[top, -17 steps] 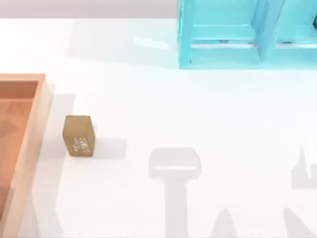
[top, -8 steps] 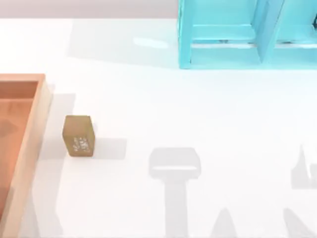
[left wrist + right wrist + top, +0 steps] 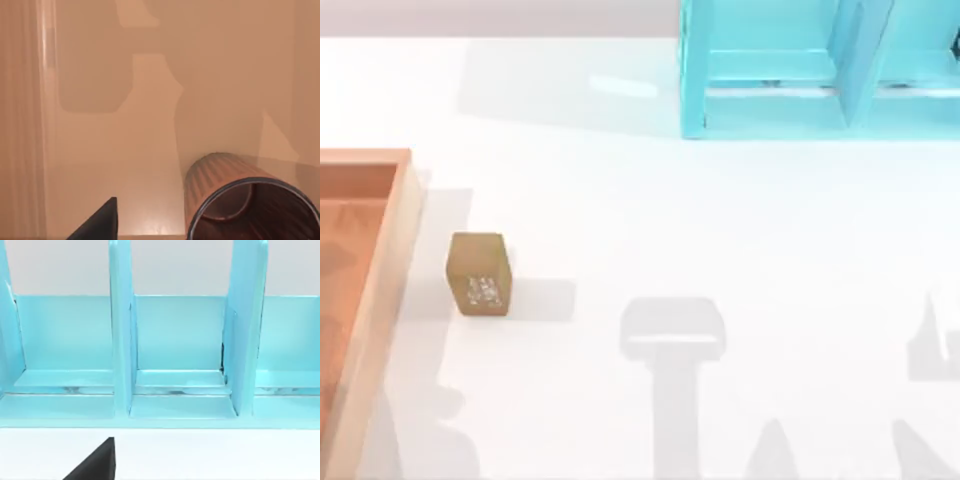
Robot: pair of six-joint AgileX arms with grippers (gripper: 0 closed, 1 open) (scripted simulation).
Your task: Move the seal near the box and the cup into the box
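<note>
Top view: seal mark whitish, unreadable.

On the counter a new rounded grey shadow has spread along the near edge, below the seal and beside the box rim, where a second ago the shade was a narrow sliver; faint shading on the box floor has also shifted; the pincer casting the shadow cannot be placed from above.
</note>
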